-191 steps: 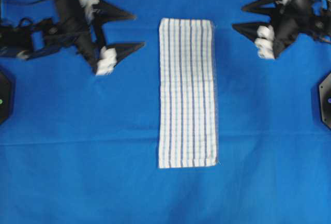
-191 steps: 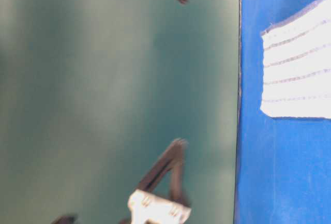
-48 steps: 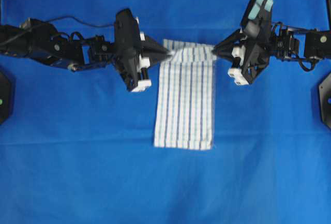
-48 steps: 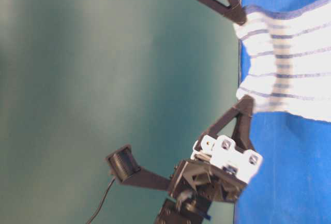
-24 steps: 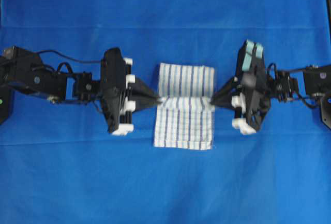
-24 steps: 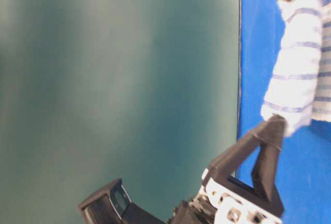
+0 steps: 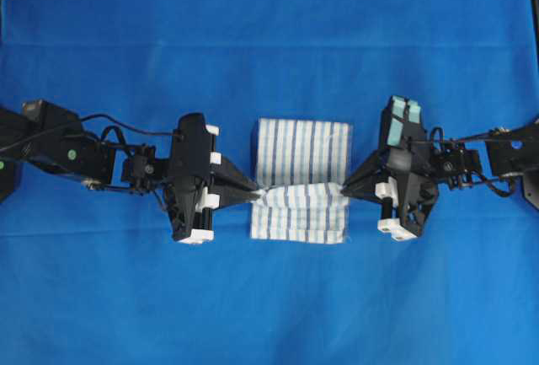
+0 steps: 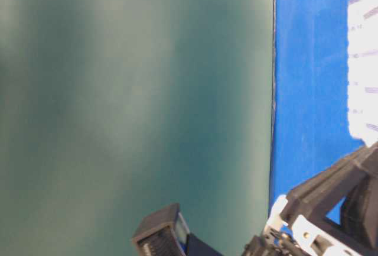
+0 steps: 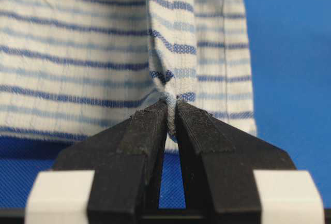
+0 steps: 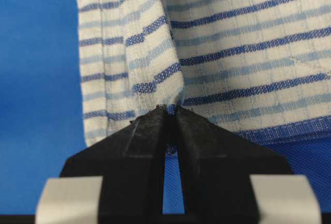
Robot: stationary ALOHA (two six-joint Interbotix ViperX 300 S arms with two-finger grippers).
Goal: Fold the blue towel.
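Observation:
The blue towel, white with thin blue stripes, lies mid-table, its far half doubled over toward the near half. My left gripper is shut on the towel's left corner, and my right gripper is shut on its right corner; the lifted edge stretches between them above the lower layer. In the left wrist view the pinched cloth rises from the left gripper. The right wrist view shows the towel bunched at the right gripper. At table level a strip of towel shows at the right edge.
A plain bright-blue sheet covers the whole table. Black fixtures sit at the left edge and right edge of the overhead view. A dark green wall fills most of the table-level view.
Both grippers have carried the towel's far edge toward the near edge, from the far end past the middle. The folded-over part has grown and the exposed near strip has shrunk.

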